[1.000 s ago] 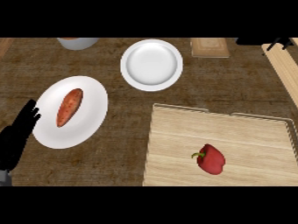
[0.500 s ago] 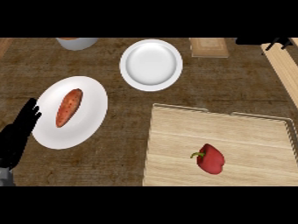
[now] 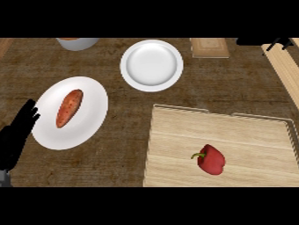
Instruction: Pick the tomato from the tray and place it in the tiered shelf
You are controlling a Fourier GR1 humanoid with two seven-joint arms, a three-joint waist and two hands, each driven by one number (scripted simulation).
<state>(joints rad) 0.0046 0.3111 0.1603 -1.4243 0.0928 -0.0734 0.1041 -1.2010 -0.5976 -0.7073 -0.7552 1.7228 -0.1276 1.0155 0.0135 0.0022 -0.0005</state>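
Tray (image 3: 178,132) cut by lower edge; shelf (image 3: 289,74) by right edge.

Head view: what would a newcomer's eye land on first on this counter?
The red vegetable with a green stem stands out, lying alone in the wooden tray at the lower right. To the left, an orange-red oblong food lies on a white plate, with a second white plate farther back. The black left hand rests open at the lower left edge, fingers up.
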